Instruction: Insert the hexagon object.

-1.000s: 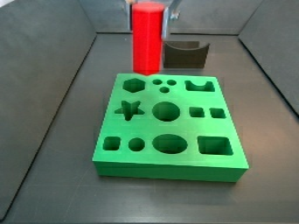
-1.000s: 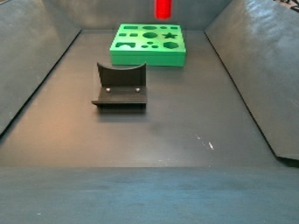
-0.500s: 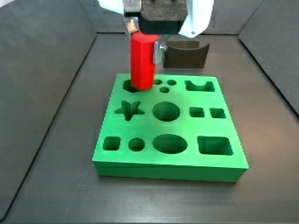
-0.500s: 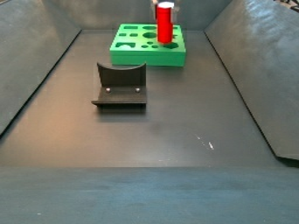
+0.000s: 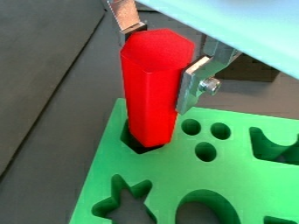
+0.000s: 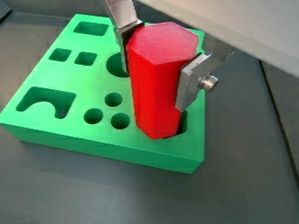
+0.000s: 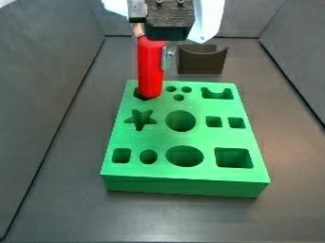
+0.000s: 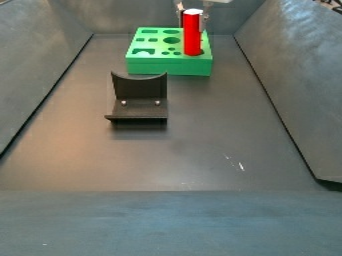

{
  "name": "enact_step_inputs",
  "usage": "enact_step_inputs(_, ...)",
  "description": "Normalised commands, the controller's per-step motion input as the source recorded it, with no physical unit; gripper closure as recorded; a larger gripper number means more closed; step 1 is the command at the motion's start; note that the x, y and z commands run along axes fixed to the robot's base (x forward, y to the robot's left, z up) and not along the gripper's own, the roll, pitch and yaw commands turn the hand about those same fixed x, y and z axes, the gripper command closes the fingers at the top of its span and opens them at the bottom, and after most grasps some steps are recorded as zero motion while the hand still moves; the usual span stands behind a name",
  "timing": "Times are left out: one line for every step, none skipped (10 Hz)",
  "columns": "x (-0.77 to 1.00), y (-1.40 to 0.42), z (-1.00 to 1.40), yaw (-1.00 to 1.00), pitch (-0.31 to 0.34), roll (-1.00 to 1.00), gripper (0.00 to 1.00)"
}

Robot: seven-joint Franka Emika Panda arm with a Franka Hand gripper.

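The hexagon object (image 5: 155,84) is a tall glossy red prism. It stands upright with its lower end partly over the hexagonal hole, not yet in it, at a corner of the green board (image 5: 233,188). My gripper (image 5: 156,54) is shut on its upper part, a silver finger (image 5: 194,83) on each side. It also shows in a wrist view (image 6: 158,80) with the board (image 6: 70,83), and in both side views (image 7: 150,66) (image 8: 191,31). The gripper body (image 7: 168,17) is right above the peg.
The green board (image 7: 188,138) has several other shaped holes: a star, circles, squares and an arch. The dark fixture (image 8: 136,98) stands on the floor apart from the board; in a side view it (image 7: 200,59) sits behind the board. Grey walls ring the floor.
The red peg has come down with the gripper, from above the board's back edge onto the hexagonal hole, and has sunk a little lower in the last half second.
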Motion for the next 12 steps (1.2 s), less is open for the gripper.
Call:
enact_step_inputs(-0.21,-0.07,-0.04,0.3,-0.074,-0.06,1.0)
enact_step_inputs(-0.07,-0.12,-0.09,0.29,-0.063,-0.06,1.0)
enact_step_inputs(0.0,-0.12,-0.2,0.21,-0.026,-0.05,1.0)
enact_step_inputs(0.0,-0.05,-0.29,0.23,-0.051,-0.04,1.0)
enact_step_inputs(-0.01,0.0,-0.46,0.25,-0.076,-0.07,1.0)
enact_step_inputs(-0.11,0.05,-0.86,0.04,-0.147,-0.07,1.0)
enact_step_inputs(-0.2,0.0,-0.93,0.05,-0.164,0.0,1.0)
enact_step_inputs(-0.12,-0.01,-0.9,0.15,-0.173,0.01,1.0)
enact_step_inputs(-0.14,0.0,-0.04,0.0,-0.14,0.0,1.0)
enact_step_inputs(0.0,0.0,0.0,0.0,-0.019,0.0,1.0)
enact_step_inputs(0.0,0.0,0.0,0.0,-0.007,0.0,1.0)
enact_step_inputs(0.0,0.0,0.0,0.0,0.0,0.0,1.0)
